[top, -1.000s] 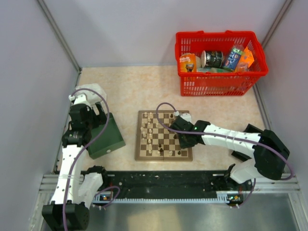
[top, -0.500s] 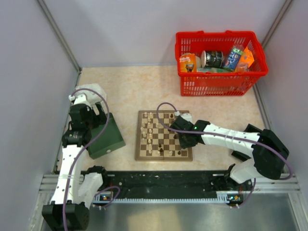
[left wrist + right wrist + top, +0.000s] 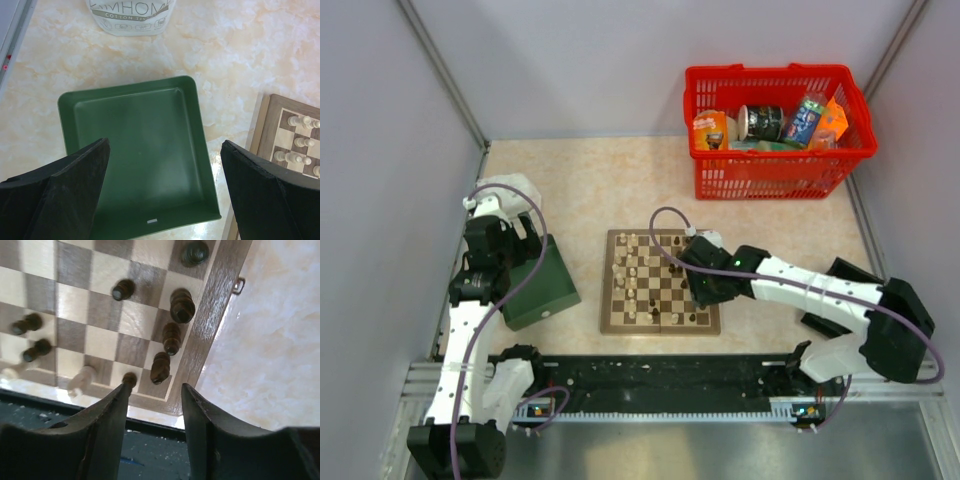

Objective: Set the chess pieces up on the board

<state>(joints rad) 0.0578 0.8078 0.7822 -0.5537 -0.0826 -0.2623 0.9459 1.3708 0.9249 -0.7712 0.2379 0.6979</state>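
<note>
The wooden chessboard (image 3: 660,318) lies mid-table, cream pieces (image 3: 632,272) on its left half and dark pieces (image 3: 692,318) toward its right. My right gripper (image 3: 700,296) hovers over the board's near right corner. In the right wrist view it (image 3: 156,405) is open and empty, with a row of dark pieces (image 3: 160,367) just beyond the fingertips along the board's border (image 3: 200,347). One cream piece (image 3: 80,380) stands to the left. My left gripper (image 3: 165,185) is open and empty above the dark green box (image 3: 135,150). The board's edge (image 3: 262,130) with cream pieces (image 3: 300,142) shows at the right.
A red basket (image 3: 775,175) of groceries stands at the back right. The green box (image 3: 540,290) sits left of the board, under my left arm. A white tissue pack (image 3: 131,15) lies beyond the box. A black rail (image 3: 660,375) runs along the near edge.
My right arm's elbow has swung a little right and nearer. Its gripper stays over the board's right side. The left arm has not moved.
</note>
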